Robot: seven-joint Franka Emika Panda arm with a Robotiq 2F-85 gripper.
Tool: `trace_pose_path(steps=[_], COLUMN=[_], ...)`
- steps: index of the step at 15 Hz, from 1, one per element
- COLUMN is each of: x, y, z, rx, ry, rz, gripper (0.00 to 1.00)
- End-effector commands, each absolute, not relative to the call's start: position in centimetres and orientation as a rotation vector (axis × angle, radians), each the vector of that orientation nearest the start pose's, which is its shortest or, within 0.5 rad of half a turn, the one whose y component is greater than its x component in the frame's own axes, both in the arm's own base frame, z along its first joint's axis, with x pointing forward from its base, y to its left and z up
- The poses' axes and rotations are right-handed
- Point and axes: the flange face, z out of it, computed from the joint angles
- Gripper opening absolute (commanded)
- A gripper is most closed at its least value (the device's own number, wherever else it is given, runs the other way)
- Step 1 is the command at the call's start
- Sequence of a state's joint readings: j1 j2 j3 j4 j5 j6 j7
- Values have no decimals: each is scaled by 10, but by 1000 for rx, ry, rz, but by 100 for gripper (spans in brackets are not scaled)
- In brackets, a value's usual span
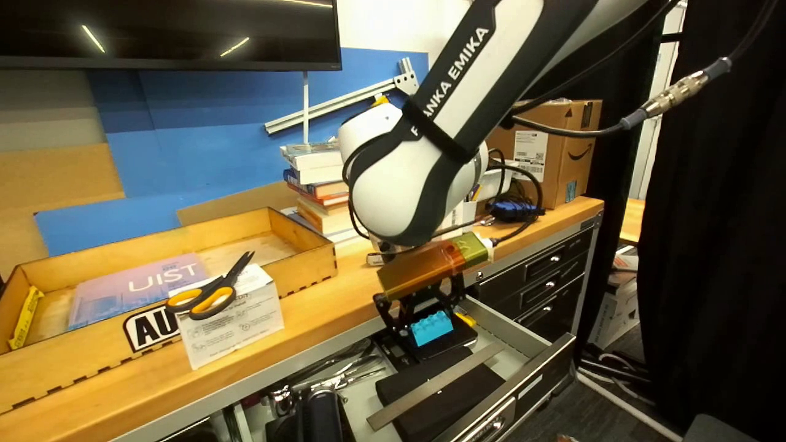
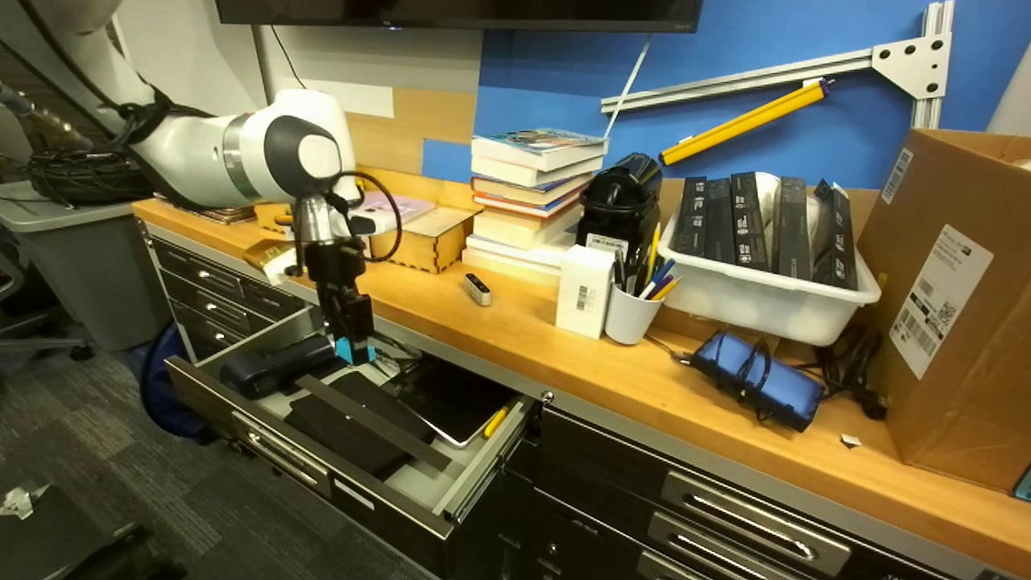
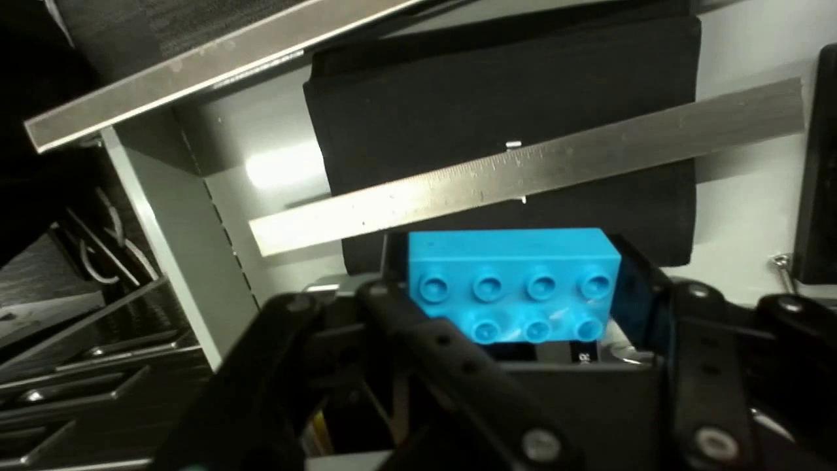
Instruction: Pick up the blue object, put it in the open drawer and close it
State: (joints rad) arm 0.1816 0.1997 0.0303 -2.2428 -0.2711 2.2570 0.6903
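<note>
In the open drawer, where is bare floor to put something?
Free in the open drawer: between its side wall and the flat black item, and between that item and the dark object opposite. Crowded: the middle, under the metal ruler, which overlaps both patches.

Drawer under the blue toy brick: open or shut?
Open: in both exterior views the drawer juts out from the wooden counter, and the wrist view looks down into it, onto the metal ruler.
</note>
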Motion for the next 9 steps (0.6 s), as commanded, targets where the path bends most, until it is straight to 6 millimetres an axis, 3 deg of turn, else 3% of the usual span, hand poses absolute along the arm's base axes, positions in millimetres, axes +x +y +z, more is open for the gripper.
trace_pose_path(steps=[1, 3, 4, 6, 9], x=[499, 494, 491, 486, 473], y=[101, 99, 98, 98, 89], z=[230, 209, 201, 207, 243], rx=[-3344, -3347, -3344, -3328, -3347], ry=[671, 749, 791, 802, 756], rz=[131, 165, 203, 235, 191], gripper=[46, 46, 89, 98, 100])
